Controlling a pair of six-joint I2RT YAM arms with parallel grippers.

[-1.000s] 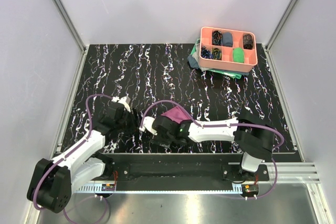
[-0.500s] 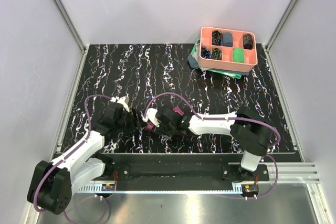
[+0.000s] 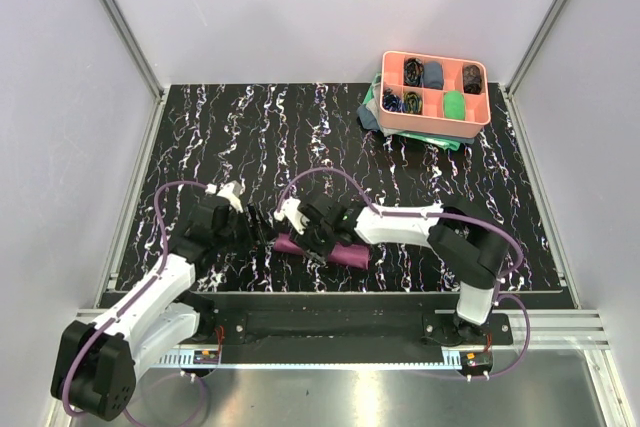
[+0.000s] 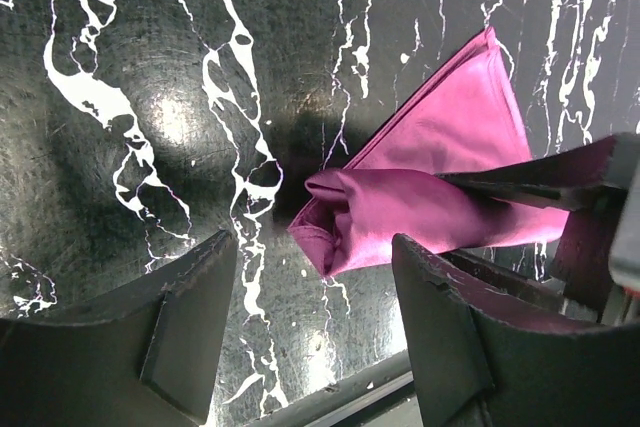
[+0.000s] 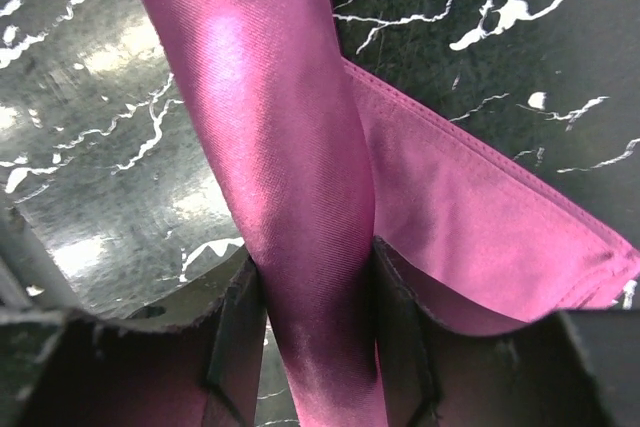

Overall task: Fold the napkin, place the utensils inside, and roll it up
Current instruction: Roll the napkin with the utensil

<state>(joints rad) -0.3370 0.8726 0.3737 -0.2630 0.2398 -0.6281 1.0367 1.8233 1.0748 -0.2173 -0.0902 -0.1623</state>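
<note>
The napkin point(image 3: 340, 252) lies as a plum-purple roll near the table's front edge. A flat corner of it point(image 5: 480, 237) spreads beside the roll. My right gripper point(image 5: 315, 332) is shut on the napkin, with a finger pressing each side of the roll point(image 5: 290, 197). Just left of it, my left gripper point(image 4: 315, 317) stands open over the bare table. The roll's loose end point(image 4: 360, 217) lies a little ahead of its fingertips and does not touch them. Seen from above, the left gripper point(image 3: 264, 230) and right gripper point(image 3: 310, 245) nearly meet. The utensils are hidden.
A salmon compartment tray point(image 3: 436, 127) holding small cloth rolls stands at the back right on a teal-green cloth point(image 3: 373, 113). The table's metal front edge point(image 4: 340, 402) runs just behind my left fingers.
My right gripper has turned and come down onto the napkin and closed on it. The raised purple flap is now a roll lying flat. The left gripper shifted slightly and stays open.
</note>
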